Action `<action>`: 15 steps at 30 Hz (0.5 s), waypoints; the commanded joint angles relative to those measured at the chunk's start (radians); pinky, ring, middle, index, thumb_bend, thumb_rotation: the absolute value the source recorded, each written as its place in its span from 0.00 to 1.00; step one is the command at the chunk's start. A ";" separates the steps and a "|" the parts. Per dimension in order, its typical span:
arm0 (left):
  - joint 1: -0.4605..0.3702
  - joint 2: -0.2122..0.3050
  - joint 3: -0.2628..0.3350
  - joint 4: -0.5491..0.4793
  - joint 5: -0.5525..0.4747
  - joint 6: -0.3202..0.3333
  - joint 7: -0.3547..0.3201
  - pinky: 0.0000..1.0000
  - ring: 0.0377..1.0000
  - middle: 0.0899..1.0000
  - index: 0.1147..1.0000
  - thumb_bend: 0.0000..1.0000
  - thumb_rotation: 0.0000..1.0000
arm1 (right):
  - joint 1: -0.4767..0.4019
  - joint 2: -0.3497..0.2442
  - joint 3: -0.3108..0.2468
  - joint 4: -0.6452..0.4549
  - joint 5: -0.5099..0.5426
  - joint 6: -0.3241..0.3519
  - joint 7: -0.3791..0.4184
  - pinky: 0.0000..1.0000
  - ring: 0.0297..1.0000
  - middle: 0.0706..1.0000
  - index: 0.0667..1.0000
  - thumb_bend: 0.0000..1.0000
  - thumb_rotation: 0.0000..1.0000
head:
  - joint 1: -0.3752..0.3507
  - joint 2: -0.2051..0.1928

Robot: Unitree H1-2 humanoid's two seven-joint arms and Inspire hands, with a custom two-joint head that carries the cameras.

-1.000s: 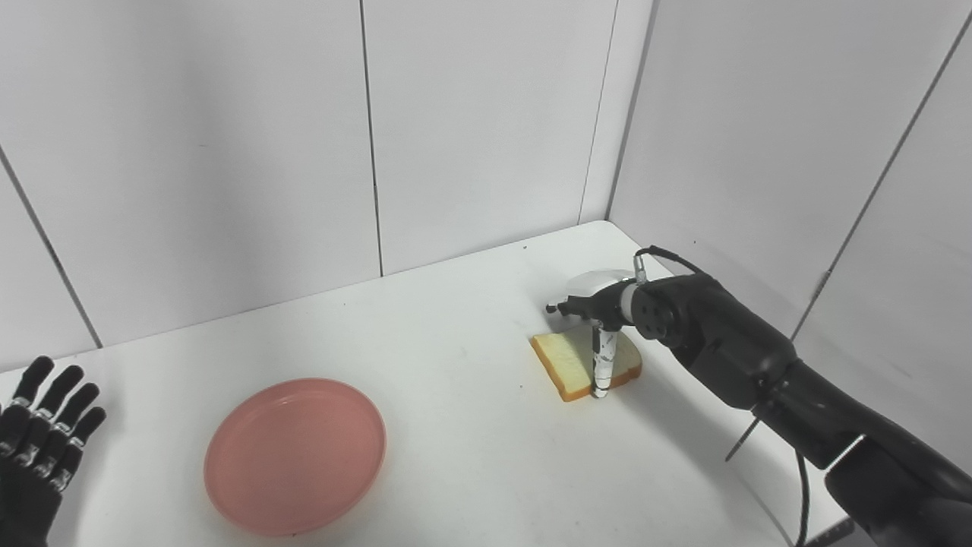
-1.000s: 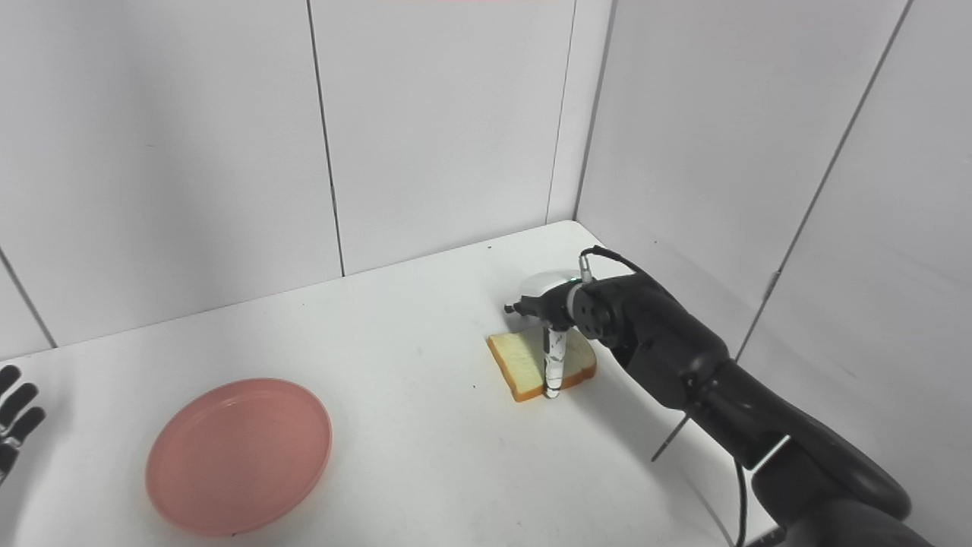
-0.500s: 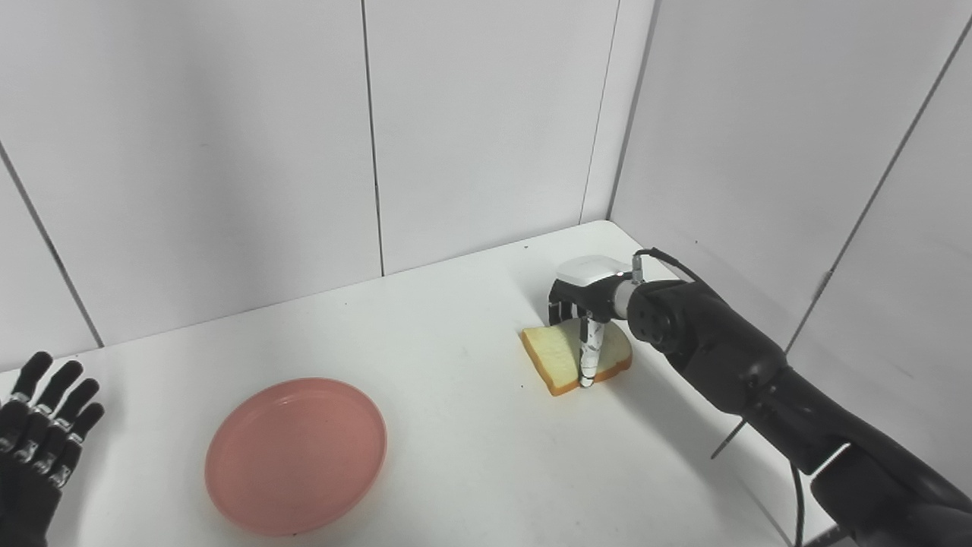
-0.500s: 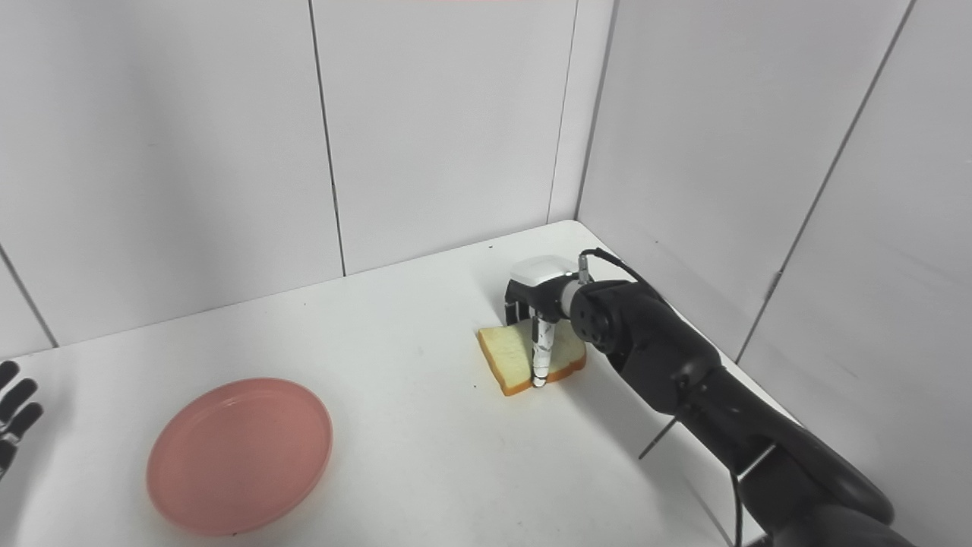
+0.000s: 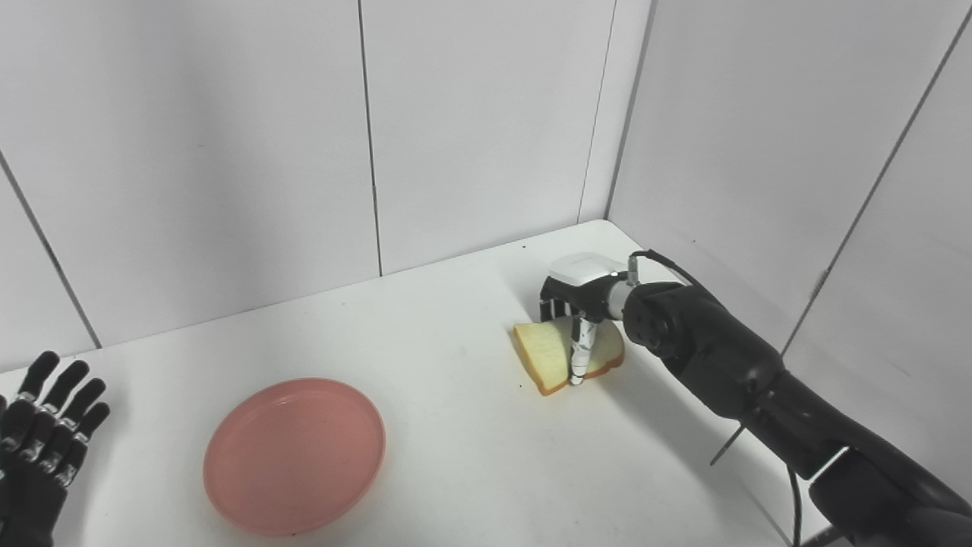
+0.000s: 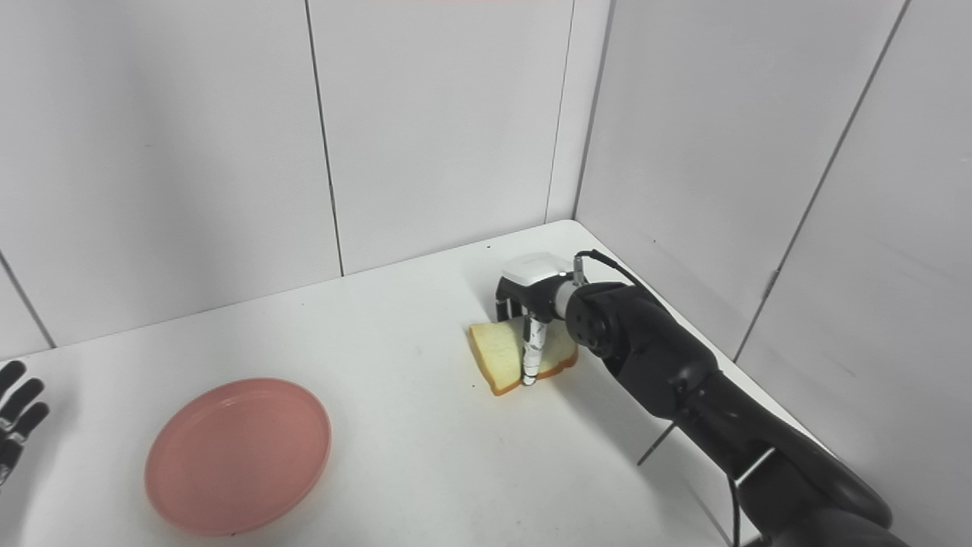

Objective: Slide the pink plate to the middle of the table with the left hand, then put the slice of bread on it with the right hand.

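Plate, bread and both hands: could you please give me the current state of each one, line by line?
pink plate: flat on the table, front left, empty.
slice of bread: gripped, its left edge raised off the table.
right hand: shut on the slice of bread, thumb pressed across its near edge.
left hand: open, fingers spread, at the table's left edge, apart from the plate.

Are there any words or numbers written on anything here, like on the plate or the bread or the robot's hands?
No, none can be read.
The pink plate: plain, no writing.
The slice of bread: no label.
The right hand, shut on the bread: black and white marks on a finger, not letters.
The left hand: no text.
The table and walls: blank.
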 commanded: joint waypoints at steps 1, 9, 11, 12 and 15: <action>-0.024 0.000 0.000 -0.017 0.005 -0.032 0.000 0.99 0.97 0.97 0.98 0.57 1.00 | -0.043 -0.033 -0.034 -0.049 0.000 0.001 -0.012 0.39 0.38 0.45 0.47 0.52 0.00 | 0.013 -0.007; -0.022 -0.029 -0.012 0.013 0.021 -0.064 0.006 0.97 0.95 0.96 0.97 0.56 1.00 | -0.083 -0.032 -0.047 -0.106 0.021 -0.027 0.003 0.47 0.43 0.48 0.42 0.52 0.00 | 0.096 -0.056; -0.020 -0.040 -0.017 0.016 0.028 -0.067 0.011 0.97 0.95 0.96 0.97 0.55 1.00 | -0.099 -0.024 -0.050 -0.119 0.025 -0.006 0.021 0.45 0.42 0.48 0.43 0.52 0.00 | 0.116 -0.066; -0.019 -0.049 -0.021 0.018 0.035 -0.069 0.016 0.95 0.94 0.95 0.96 0.55 1.00 | -0.111 -0.018 -0.053 -0.127 0.031 0.006 0.033 0.45 0.41 0.48 0.44 0.52 0.00 | 0.146 -0.082; -0.019 -0.073 -0.032 0.021 0.045 -0.069 0.026 0.96 0.95 0.96 0.96 0.55 1.00 | -0.140 -0.001 -0.061 -0.151 0.039 0.028 0.052 0.44 0.40 0.47 0.46 0.52 0.00 | 0.176 -0.097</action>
